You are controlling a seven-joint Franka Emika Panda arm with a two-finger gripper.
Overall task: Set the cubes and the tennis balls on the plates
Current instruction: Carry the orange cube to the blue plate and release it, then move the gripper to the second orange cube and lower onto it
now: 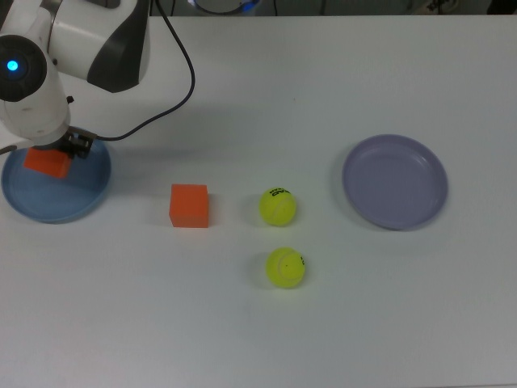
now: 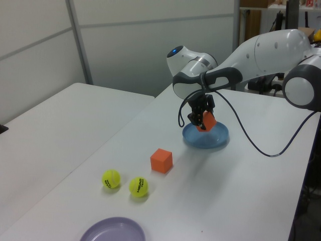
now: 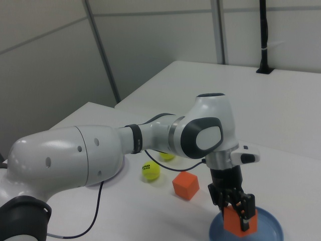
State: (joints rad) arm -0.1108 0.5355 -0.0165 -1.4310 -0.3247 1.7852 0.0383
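Note:
My gripper (image 1: 50, 160) (image 2: 203, 120) (image 3: 235, 213) is opening around an orange cube (image 1: 47, 163) (image 2: 207, 121) (image 3: 239, 221), just above the light blue plate (image 1: 77, 194) (image 2: 216, 139) (image 3: 268, 223) at the top view's left. A second orange cube (image 1: 190, 205) (image 2: 161, 160) (image 3: 185, 185) rests on the table right of that plate. Two yellow-green tennis balls (image 1: 277, 207) (image 1: 285, 267) (image 2: 111, 178) (image 2: 139, 187) (image 3: 151, 171) lie near the middle. The lavender plate (image 1: 394, 181) (image 2: 113, 230) sits bare at the top view's right.
The white arm (image 1: 77, 40) (image 2: 261, 50) (image 3: 100, 150) reaches in from the top view's upper left, with a black cable (image 1: 174, 89) trailing over the white table (image 1: 258, 323). Grey wall panels (image 2: 125, 40) stand behind the table.

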